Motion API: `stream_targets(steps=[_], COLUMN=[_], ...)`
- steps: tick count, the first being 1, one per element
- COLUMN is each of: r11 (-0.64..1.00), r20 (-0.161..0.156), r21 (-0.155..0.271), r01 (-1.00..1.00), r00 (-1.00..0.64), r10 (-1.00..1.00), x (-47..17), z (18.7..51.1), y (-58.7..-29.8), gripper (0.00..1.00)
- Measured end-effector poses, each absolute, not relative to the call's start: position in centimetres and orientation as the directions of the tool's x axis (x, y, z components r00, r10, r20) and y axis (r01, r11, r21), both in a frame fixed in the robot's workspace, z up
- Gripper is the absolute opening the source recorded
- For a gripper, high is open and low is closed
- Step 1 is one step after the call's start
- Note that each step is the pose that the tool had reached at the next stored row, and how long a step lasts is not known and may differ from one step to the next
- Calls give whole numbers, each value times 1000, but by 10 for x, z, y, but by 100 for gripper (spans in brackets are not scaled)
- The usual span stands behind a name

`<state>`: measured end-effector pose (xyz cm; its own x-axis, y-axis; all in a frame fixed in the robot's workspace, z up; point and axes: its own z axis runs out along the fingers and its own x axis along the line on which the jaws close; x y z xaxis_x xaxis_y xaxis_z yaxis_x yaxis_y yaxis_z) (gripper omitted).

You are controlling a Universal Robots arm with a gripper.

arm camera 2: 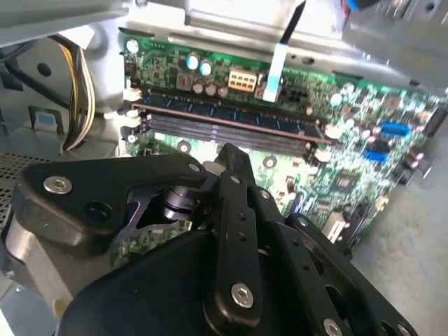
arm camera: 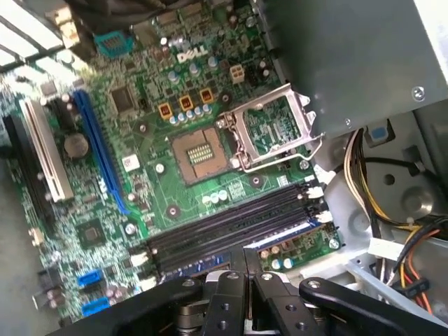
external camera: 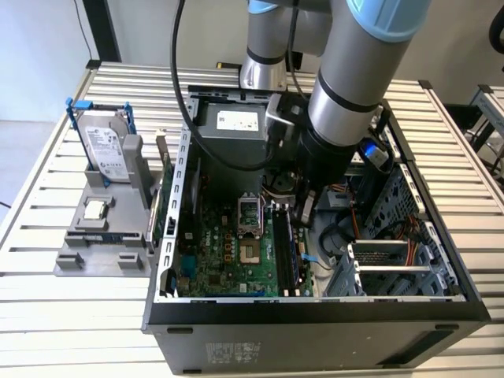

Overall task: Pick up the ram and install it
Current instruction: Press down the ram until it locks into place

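Note:
The ram (arm camera 2: pixel 224 114) is a dark blue-green stick with black chips. It stands in the outermost of the long black motherboard slots (external camera: pixel 287 252), between white end clips; in the first wrist view the ram (arm camera: pixel 283 236) shows as a blue strip. My gripper (external camera: pixel 305 211) hangs inside the open computer case just above those slots. In both wrist views its black fingers sit pressed together, gripper (arm camera 2: pixel 232 150) and gripper (arm camera: pixel 245 253), with nothing between them. I cannot tell whether the tips touch the ram's top edge.
The CPU socket (arm camera: pixel 203 150) lies open beside the slots, its metal frame raised. Yellow and black cables (arm camera: pixel 364 182) and the power supply (external camera: pixel 236 126) crowd the far end. A drive cage (external camera: pixel 394 260) fills the exterior view's right. A hard drive (external camera: pixel 106 146) stands outside on a grey fixture.

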<state>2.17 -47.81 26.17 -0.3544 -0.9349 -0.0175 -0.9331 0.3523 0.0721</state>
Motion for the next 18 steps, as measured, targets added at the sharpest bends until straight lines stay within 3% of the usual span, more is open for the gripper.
stream_targets(steps=[4,18], r11=[304,76], r20=[-28,-28], r21=[43,42], r01=[-952,-996], r00=[-305,-77], r10=[-952,-997], x=[22,22], z=[261,260], y=[-478,-478], gripper=[0,0])
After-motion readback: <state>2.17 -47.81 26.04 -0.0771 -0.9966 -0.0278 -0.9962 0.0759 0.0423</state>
